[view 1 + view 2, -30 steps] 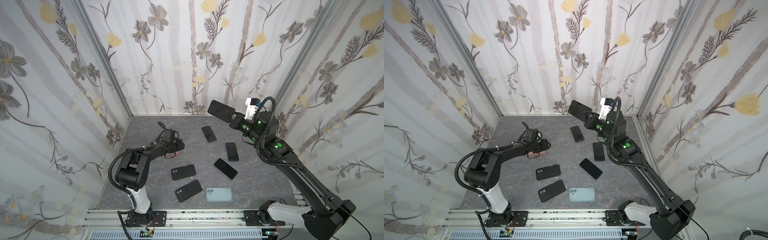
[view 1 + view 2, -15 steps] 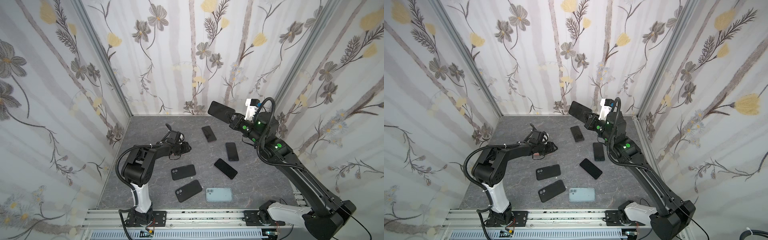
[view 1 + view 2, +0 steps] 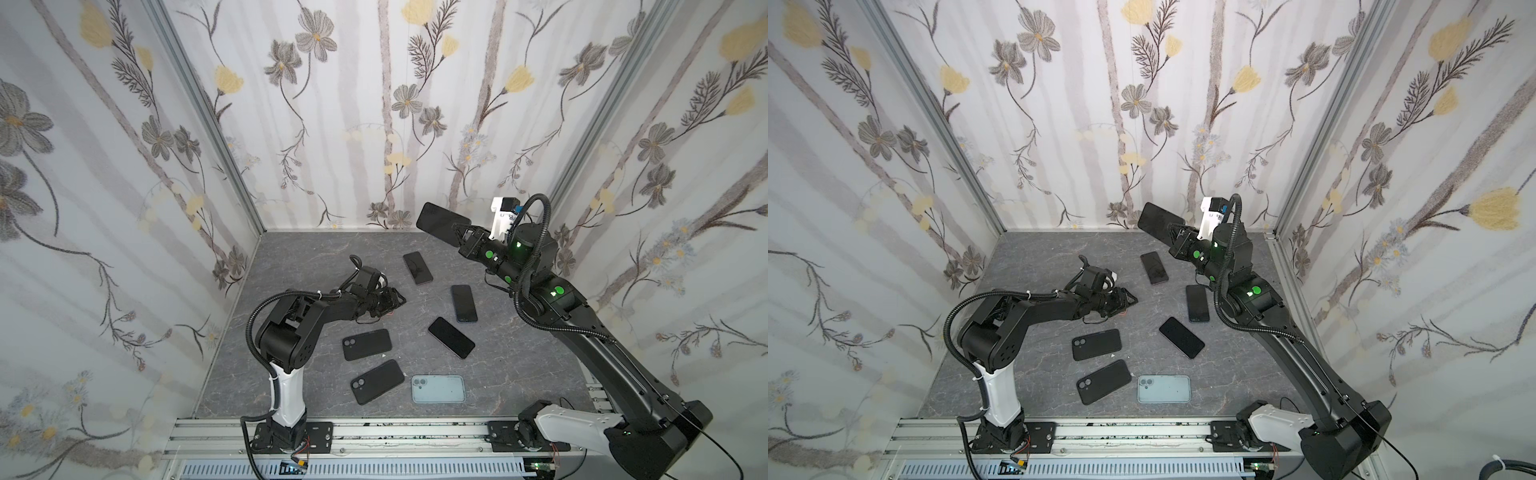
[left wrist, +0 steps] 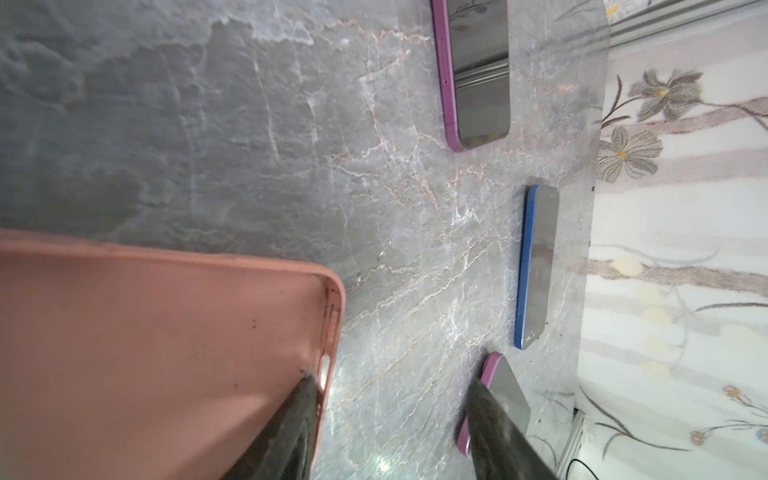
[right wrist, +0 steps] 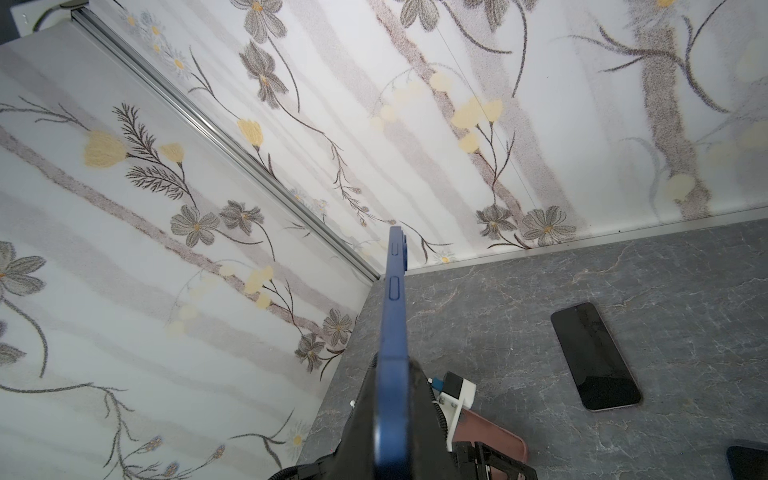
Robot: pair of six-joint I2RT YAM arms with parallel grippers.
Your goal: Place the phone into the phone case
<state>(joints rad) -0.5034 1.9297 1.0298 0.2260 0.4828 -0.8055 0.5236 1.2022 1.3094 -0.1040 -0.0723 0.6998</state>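
A salmon-pink phone case (image 4: 166, 353) lies open side up on the grey table, mostly hidden under my left arm in both top views. My left gripper (image 4: 392, 378) is low over the table (image 3: 397, 299) (image 3: 1129, 298) and open. One finger rests inside the case's rim; bare table shows between the jaws. My right gripper (image 3: 457, 235) (image 3: 1177, 239) is raised near the back wall, shut on a blue-edged phone (image 3: 440, 220) (image 5: 392, 311) held edge-on by one end. The pink case (image 5: 490, 436) shows below it in the right wrist view.
Loose on the table lie a purple-edged phone (image 3: 417, 268), a blue-edged phone (image 3: 463, 303) and a dark phone (image 3: 451, 337). Two black cases (image 3: 366, 344) (image 3: 377, 387) and a pale blue-grey one (image 3: 437, 388) lie nearer the front. Floral walls enclose three sides.
My left gripper has slid right towards the table's middle, and the pink case has stayed under it. The right arm and its phone have barely moved.
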